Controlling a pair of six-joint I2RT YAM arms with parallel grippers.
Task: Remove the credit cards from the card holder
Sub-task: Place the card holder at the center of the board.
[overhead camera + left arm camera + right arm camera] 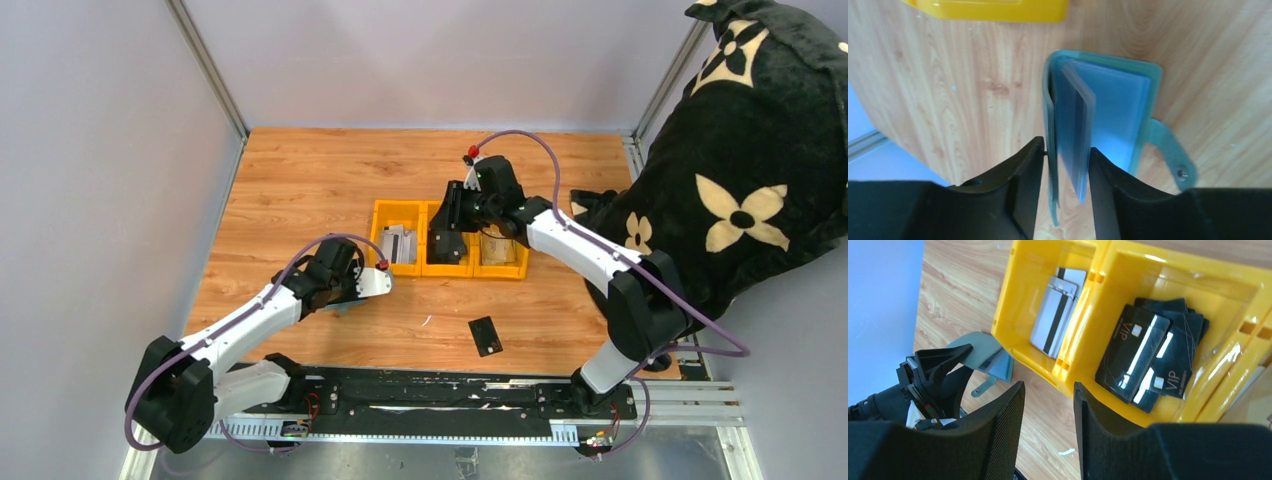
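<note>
The card holder (1118, 110), pale grey-green, stands on edge on the wood with its leaves splayed and its snap strap hanging out. My left gripper (1066, 152) is open around its cover and one inner pocket. In the top view the holder (345, 300) is mostly hidden under that gripper (352, 285). Several black credit cards (1143, 355) lie in the middle yellow bin, and silvery-grey cards (1053, 315) in the left bin. Another black card (485, 335) lies loose on the table. My right gripper (1048, 387) hangs open and empty over the middle bin (447, 262).
Three yellow bins (1108, 255) stand in a row mid-table; the right one (503, 250) holds something brownish. A big black cloth with cream flowers (740, 180) fills the right side. A white scrap (427, 320) lies on the wood. Grey walls enclose the table.
</note>
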